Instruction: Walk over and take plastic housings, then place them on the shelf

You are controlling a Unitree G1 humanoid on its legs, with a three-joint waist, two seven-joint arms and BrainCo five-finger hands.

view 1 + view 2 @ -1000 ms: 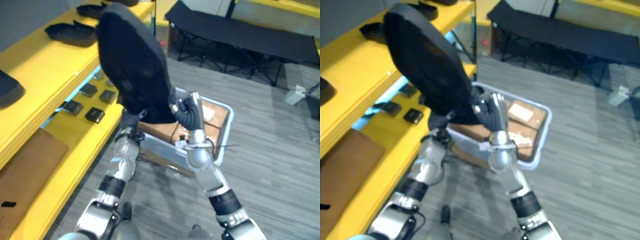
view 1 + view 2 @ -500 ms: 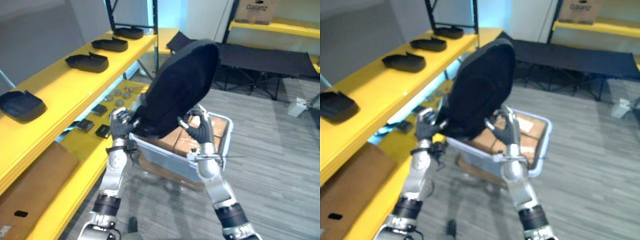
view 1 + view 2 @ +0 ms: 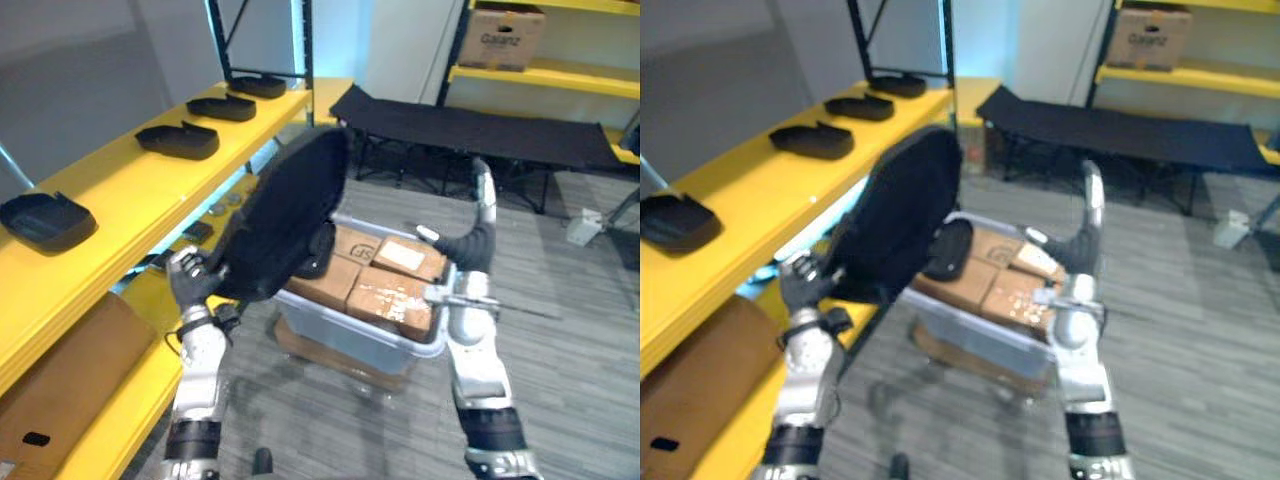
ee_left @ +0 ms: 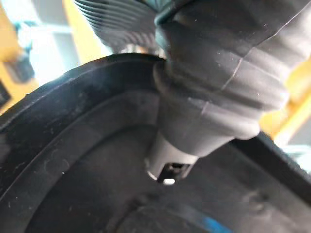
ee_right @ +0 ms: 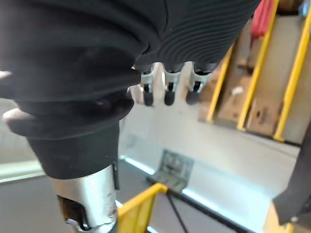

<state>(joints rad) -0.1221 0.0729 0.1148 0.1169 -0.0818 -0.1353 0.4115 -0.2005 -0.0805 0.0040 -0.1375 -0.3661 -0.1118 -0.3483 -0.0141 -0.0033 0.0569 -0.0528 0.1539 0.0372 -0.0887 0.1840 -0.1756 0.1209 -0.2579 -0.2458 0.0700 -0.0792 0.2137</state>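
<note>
A large black plastic housing (image 3: pixel 285 220) hangs tilted between the yellow shelf (image 3: pixel 130 185) and the bin, its hollow side showing close up in the left wrist view (image 4: pixel 73 184). My left hand (image 3: pixel 190 280) is shut on its lower left edge. My right hand (image 3: pixel 470 245) is raised to the right of the bin, apart from the housing, fingers (image 5: pixel 167 90) straight and holding nothing. A smaller dark housing (image 3: pixel 950 250) lies in the bin. Several black housings (image 3: pixel 178 140) sit in a row on the shelf's top level.
A pale bin (image 3: pixel 345 338) with cardboard boxes (image 3: pixel 385 290) stands in front of me. The lower shelf level holds a brown board (image 3: pixel 60 370) and small black parts (image 3: pixel 197 232). A black folding cot (image 3: pixel 470 130) stands behind, and a carton (image 3: pixel 503 37) on the far rack.
My right hand has let go of the housing and lifted away with straight fingers. The housing has swung left toward the shelf, held by the left hand alone. The camera has shifted.
</note>
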